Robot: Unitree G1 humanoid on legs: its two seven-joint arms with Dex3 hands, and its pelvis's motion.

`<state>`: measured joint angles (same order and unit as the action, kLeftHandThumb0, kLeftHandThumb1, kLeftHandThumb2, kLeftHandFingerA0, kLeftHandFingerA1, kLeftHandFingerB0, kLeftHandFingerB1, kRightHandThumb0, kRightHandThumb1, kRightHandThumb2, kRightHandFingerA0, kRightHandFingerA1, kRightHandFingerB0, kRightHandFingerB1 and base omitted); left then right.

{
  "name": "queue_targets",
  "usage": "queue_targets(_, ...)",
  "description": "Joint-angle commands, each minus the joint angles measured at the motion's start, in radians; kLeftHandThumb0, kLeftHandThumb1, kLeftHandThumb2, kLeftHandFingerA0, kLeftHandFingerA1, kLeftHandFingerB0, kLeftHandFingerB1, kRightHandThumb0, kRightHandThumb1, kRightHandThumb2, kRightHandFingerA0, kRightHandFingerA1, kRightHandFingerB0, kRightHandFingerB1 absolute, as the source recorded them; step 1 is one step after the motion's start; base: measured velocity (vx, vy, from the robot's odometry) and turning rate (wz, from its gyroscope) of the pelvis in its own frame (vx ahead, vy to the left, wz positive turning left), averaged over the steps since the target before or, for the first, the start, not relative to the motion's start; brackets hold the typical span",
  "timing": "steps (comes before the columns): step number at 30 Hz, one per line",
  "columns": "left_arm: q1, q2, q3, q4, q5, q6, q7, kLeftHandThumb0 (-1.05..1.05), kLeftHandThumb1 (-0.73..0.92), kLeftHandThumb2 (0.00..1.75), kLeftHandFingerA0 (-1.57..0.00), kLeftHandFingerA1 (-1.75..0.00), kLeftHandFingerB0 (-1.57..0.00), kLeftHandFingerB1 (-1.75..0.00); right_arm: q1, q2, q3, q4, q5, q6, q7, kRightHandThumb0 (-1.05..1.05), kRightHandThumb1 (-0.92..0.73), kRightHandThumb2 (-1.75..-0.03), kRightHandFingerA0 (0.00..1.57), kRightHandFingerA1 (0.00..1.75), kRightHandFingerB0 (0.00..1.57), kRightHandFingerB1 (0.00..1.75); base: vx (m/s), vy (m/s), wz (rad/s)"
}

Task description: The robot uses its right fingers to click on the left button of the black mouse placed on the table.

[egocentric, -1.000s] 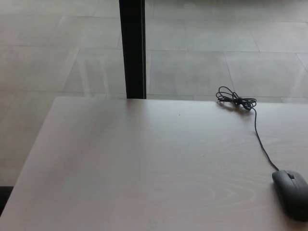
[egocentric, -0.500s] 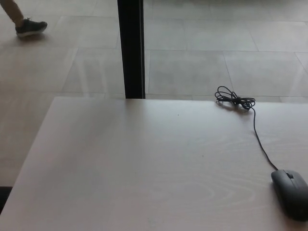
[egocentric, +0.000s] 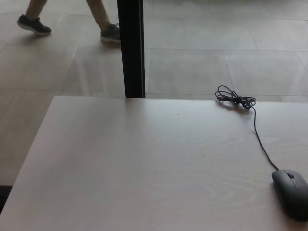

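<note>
Far off to the left, a person's legs in dark shoes are striding across the tiled floor, beyond a black post that is standing just behind the table's far edge. Nearer me, the pale wooden table is lying bare across its left and middle. Moving right, a bundled cable is resting near the far edge, its cord running toward me to the black mouse, which is sitting at the near right, partly cut off by the picture's edge. Neither robot hand is showing, so I am unable to say whether either is spread or closed. The mouse is looking light and smooth-shelled, likely to skate on this slick top, so I am expecting a straight downward press on the left button, just left of the wheel, with no sideways shove.
</note>
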<state>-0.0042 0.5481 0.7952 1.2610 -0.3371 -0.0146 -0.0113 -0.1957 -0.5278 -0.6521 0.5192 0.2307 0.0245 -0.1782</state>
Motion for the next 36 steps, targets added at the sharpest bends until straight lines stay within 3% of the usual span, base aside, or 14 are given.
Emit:
queue_targets(1, 0.008, 0.017, -0.020, -0.006, -0.021, 0.022, -0.024, -0.90, 0.81, 1.24, -0.74, -1.29, -0.11, -0.51, 0.030, -0.036, 0.276, -0.201, -0.341, -0.128, -0.065, -0.83, -0.73, -1.15, 0.73, 0.94, 0.24, 0.49, 0.00, 0.000, 0.00)
queue_targets(5, 0.014, 0.015, 0.000, -0.006, -0.041, 0.014, -0.036, -1.02, 0.91, 0.78, -0.52, -1.32, -0.23, -0.38, 0.030, -0.019, 0.387, -0.294, -0.409, -0.075, -0.073, -0.84, -0.82, -0.71, 0.94, 1.64, 0.32, 0.34, 0.00, 0.000, 0.00)
queue_targets(11, 0.018, 0.022, -0.018, -0.015, -0.023, 0.009, -0.033, -0.86, 0.79, 1.22, -0.65, -1.12, -0.16, -0.49, 0.002, 0.023, 0.578, -0.275, -0.514, -0.055, -0.088, -0.91, -0.82, -0.72, 0.89, 1.65, 0.35, 0.34, 0.00, 0.000, 0.00)
queue_targets(16, 0.021, 0.015, -0.034, -0.015, -0.005, -0.014, -0.006, -0.95, 0.92, 0.77, -0.81, -1.29, -0.38, -0.44, -0.015, 0.016, 0.688, -0.203, -0.565, -0.045, -0.079, -0.91, -0.89, -0.68, 0.80, 1.42, 0.33, 0.32, 0.00, 0.000, 0.00)
queue_targets(17, 0.025, 0.011, -0.025, -0.018, -0.019, -0.017, -0.026, -0.98, 0.92, 0.79, -0.68, -1.29, -0.25, -0.41, -0.017, 0.017, 0.725, -0.177, -0.580, -0.060, -0.072, -0.94, -0.75, -1.14, 0.89, 1.35, 0.27, 0.45, 0.00, 0.000, 0.00)
queue_targets(18, 0.023, 0.012, -0.021, -0.020, -0.024, -0.012, -0.023, -0.98, 0.91, 0.79, -0.68, -1.21, -0.28, -0.41, -0.020, 0.013, 0.753, -0.163, -0.592, -0.063, -0.061, -0.87, -0.85, -0.73, 0.77, 1.67, 0.32, 0.33, 0.00, 0.000, 0.00)
queue_targets(21, 0.023, 0.013, -0.024, -0.016, -0.022, -0.013, -0.021, -0.98, 0.91, 0.80, -0.64, -1.01, -0.32, -0.42, -0.022, -0.003, 0.809, -0.154, -0.607, -0.048, -0.031, -0.87, -0.86, -0.72, 0.77, 1.59, 0.29, 0.31, 0.00, 0.000, 0.00)
queue_targets(24, 0.025, 0.017, -0.032, -0.013, -0.015, -0.015, -0.031, -0.96, 0.92, 0.82, -0.67, -0.98, -0.29, -0.40, -0.023, 0.001, 0.855, -0.127, -0.617, -0.061, -0.037, -0.82, -0.85, -0.66, 0.59, 0.65, 0.33, 0.32, 0.00, 0.000, 0.00)
queue_targets(26, 0.028, 0.016, -0.031, -0.013, -0.019, -0.016, -0.038, -0.96, 0.92, 0.82, -0.67, -0.98, -0.29, -0.40, -0.025, -0.003, 0.869, -0.121, -0.617, -0.063, -0.043, -0.82, -0.85, -0.66, 0.59, 0.65, 0.33, 0.32, 0.00, 0.000, 0.00)
queue_targets(27, 0.026, 0.014, -0.021, -0.015, -0.032, -0.012, -0.044, -0.96, 0.91, 0.80, -0.67, -1.00, -0.30, -0.41, -0.025, -0.002, 0.911, -0.086, -0.656, -0.078, -0.065, -0.86, -0.82, -0.71, 0.76, 1.51, 0.32, 0.32, 0.00, 0.000, 0.00)
queue_targets(30, 0.033, 0.011, -0.027, -0.024, -0.029, -0.022, -0.057, -0.94, 0.84, 1.27, -0.68, -1.05, -0.25, -0.52, -0.041, -0.016, 0.957, -0.043, -0.683, -0.080, -0.068, -0.86, -0.89, -0.67, 0.67, 0.75, 0.29, 0.30, 0.00, 0.000, 0.00)
queue_targets(31, 0.026, 0.012, -0.022, -0.020, -0.034, -0.017, -0.046, -0.95, 0.92, 0.80, -0.52, -1.01, -0.32, -0.39, -0.049, -0.025, 0.979, -0.025, -0.707, -0.090, -0.081, -0.88, -0.74, -1.09, 0.65, 0.75, 0.23, 0.45, 0.00, 0.000, 0.00)
queue_targets(32, 0.023, 0.013, -0.017, -0.017, -0.039, -0.014, -0.046, -0.98, 0.92, 0.80, -0.54, -1.08, -0.32, -0.42, -0.055, -0.030, 0.992, -0.017, -0.719, -0.086, -0.082, -0.86, -0.91, -0.68, 0.64, 0.58, 0.29, 0.29, 0.00, 0.000, 0.00)
queue_targets(36, 0.023, 0.019, -0.028, -0.018, -0.028, -0.014, -0.058, -0.99, 0.91, 0.81, -0.72, -1.18, -0.31, -0.42, -0.084, -0.044, 1.034, 0.009, -0.753, -0.060, -0.082, -0.92, -0.76, -0.85, 0.47, 0.60, 0.22, 0.35, 0.00, 0.000, 0.00)
